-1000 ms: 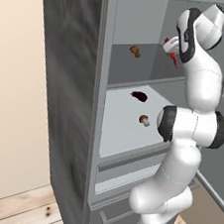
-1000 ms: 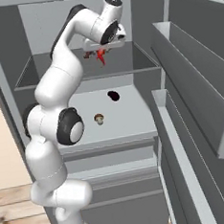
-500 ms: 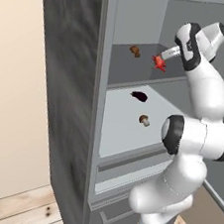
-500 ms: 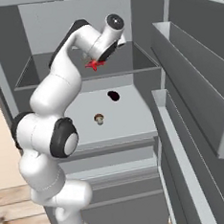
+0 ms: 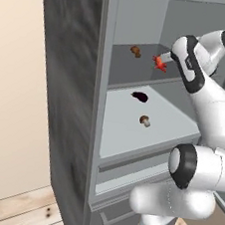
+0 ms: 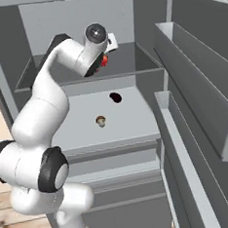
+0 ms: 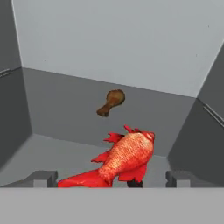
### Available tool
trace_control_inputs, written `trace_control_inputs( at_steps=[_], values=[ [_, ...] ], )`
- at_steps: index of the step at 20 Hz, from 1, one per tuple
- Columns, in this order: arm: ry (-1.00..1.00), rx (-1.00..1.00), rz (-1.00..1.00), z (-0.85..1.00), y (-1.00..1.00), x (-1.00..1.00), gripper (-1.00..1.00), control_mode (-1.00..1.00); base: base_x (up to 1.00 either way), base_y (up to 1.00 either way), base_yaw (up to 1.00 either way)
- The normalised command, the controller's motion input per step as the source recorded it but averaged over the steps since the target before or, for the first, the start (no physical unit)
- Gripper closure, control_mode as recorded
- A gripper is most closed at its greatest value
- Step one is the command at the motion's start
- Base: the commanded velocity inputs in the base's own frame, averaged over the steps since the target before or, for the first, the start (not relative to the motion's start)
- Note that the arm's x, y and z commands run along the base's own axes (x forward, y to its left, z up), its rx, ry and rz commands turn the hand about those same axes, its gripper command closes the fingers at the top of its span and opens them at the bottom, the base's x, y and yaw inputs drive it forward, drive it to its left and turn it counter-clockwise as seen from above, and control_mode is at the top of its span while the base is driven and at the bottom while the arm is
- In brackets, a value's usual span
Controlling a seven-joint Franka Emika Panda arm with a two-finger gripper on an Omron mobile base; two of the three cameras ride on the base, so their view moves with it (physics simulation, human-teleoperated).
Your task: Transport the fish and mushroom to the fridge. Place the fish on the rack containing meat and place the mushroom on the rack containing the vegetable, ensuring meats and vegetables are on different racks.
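The arm has lowered and drawn back toward the front of the fridge (image 5: pixel 68 78) compared with a second ago; back then the claw (image 5: pixel 164 62) already held the fish (image 5: pixel 159 63) over the upper shelf, and now it's still over the rack containing meat (image 5: pixel 130 69), the darker upper shelf; the fish now lies there.

In the hand view the fish (image 7: pixel 122 159) sits between the two finger tips, down on the shelf, and I'd say the claw is wide open and has let go of it; the meat (image 7: pixel 110 102), a little drumstick-looking lump, lies further back on the same shelf, apart from the fish.

Down on the rack containing the vegetable (image 5: pixel 127 129), the white one, the mushroom (image 5: pixel 144 121) stands near the middle and the vegetable (image 5: pixel 139 96) lies behind it; both apart, nothing moved there.

So my read: mushroom half looks done, fish already lies on the right rack, let go, and the arm just needs to back away; main risk is dropping it too close to the front edge.
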Motion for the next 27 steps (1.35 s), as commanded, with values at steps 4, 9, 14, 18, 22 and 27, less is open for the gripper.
trace_control_inputs(
  at_steps=[4, 9, 14, 18, 22, 27],
  values=[
    [0.0, 0.0, -0.22, 0.48, 0.0, -1.0, -1.0, -1.0, 0.0, 0.0, 0.0],
    [0.02, 0.03, -0.09, 0.12, -0.01, -1.0, -1.0, -1.0, 0.0, 0.0, 0.0],
    [-0.02, 0.11, -0.01, -0.24, -0.07, -1.0, -1.0, -1.0, 0.0, 0.0, 0.0],
    [0.05, 0.14, -0.02, 0.0, 0.0, -1.0, -1.0, -1.0, 0.0, 0.0, 0.0],
    [0.09, 0.05, -0.08, 0.0, 0.01, -1.0, -1.0, -1.0, 0.0, 0.0, 0.0],
    [0.13, 0.04, -0.11, 0.04, 0.04, -1.0, -1.0, -1.0, 0.0, 0.0, 0.0]
  ],
)
